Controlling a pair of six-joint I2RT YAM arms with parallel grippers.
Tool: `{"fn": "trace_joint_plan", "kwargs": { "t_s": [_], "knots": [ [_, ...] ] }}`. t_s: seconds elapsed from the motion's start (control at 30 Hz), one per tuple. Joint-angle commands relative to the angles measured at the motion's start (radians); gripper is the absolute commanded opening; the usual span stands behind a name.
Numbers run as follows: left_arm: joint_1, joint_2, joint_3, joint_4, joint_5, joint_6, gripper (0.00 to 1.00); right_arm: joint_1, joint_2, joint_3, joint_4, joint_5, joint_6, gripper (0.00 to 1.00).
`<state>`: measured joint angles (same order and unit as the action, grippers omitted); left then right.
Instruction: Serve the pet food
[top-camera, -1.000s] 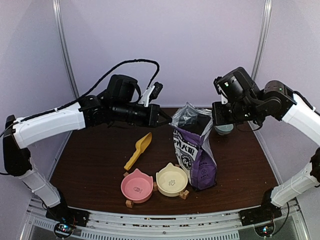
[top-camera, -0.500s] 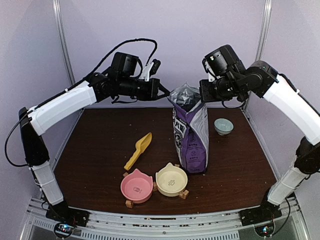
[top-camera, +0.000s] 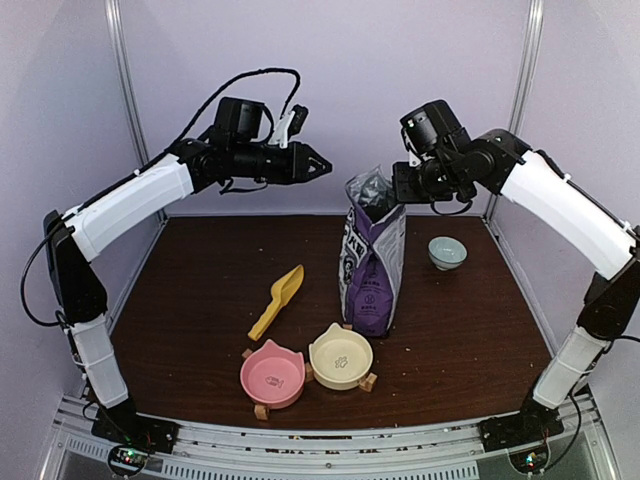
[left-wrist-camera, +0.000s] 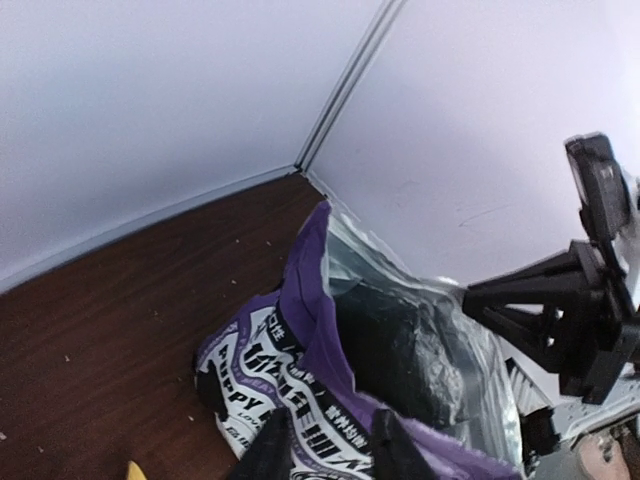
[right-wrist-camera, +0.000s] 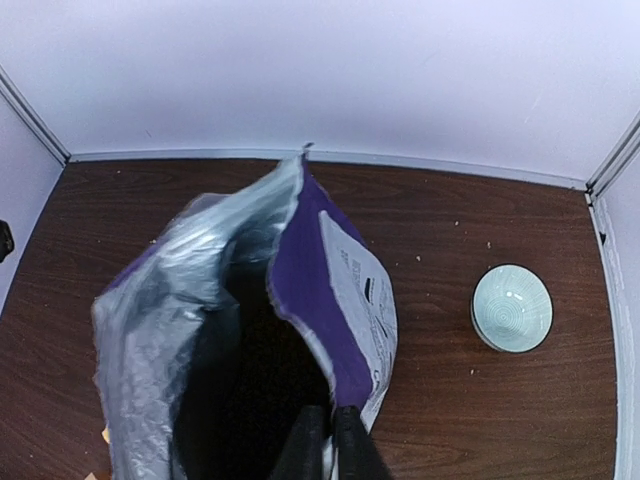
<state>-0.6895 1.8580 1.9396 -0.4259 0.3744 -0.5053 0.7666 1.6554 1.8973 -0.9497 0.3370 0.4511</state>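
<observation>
The pet food (right-wrist-camera: 255, 400) lies deep in the open purple bag (top-camera: 372, 270), a dark loose heap I can barely make out. It will likely pour and scatter, so I'd lift it with the yellow scoop (top-camera: 280, 298), held by the handle. My right gripper (right-wrist-camera: 335, 435) pinches the bag's soft rim. My left gripper (top-camera: 322, 166) hangs slightly parted and empty, apart from the mouth.

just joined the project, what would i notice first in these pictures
The open purple puppy food bag is nearly upright mid-table, its top edge pinched by the shut right gripper. The left gripper hangs open in the air to the bag's left, touching nothing. Near the front edge sit an empty pink bowl and cream bowl, a yellow scoop behind them.
</observation>
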Motion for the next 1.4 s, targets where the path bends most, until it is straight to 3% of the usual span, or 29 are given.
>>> {"fn": "trace_joint_plan", "kwargs": {
  "t_s": [0.0,0.13,0.23,0.4,0.53,0.7,0.97,1.13,1.27,1.37],
  "knots": [
    [-0.001,-0.018,-0.005,0.059,-0.021,0.036,0.47,-0.012,-0.052,0.003,0.114,0.006,0.01,0.21],
    [-0.001,-0.118,-0.123,0.11,-0.094,0.062,0.77,-0.013,-0.078,-0.016,0.131,-0.005,-0.002,0.4],
    [-0.001,-0.23,-0.287,0.181,-0.154,0.067,0.85,-0.013,-0.103,-0.032,0.138,-0.014,-0.011,0.54],
    [-0.001,-0.423,-0.631,0.271,-0.24,0.03,0.88,-0.013,-0.178,-0.138,0.19,-0.077,-0.026,0.7],
    [-0.001,-0.51,-0.892,0.276,-0.261,-0.009,0.88,-0.011,-0.3,-0.303,0.283,-0.144,-0.004,0.75],
    [-0.001,-0.431,-0.986,0.213,-0.236,-0.025,0.8,-0.012,-0.43,-0.492,0.371,-0.205,0.047,0.79],
    [0.002,-0.276,-0.965,0.209,-0.255,-0.02,0.75,-0.011,-0.613,-0.769,0.539,-0.268,0.081,0.85],
    [0.004,-0.187,-0.926,0.166,-0.311,0.01,0.7,-0.011,-0.623,-0.802,0.53,-0.269,0.09,0.84],
    [0.007,-0.133,-0.907,0.17,-0.317,0.012,0.56,-0.012,-0.626,-0.821,0.546,-0.279,0.098,0.84],
    [0.009,-0.105,-0.884,0.155,-0.333,0.013,0.55,-0.012,-0.63,-0.83,0.557,-0.285,0.101,0.84]
  ]
}}
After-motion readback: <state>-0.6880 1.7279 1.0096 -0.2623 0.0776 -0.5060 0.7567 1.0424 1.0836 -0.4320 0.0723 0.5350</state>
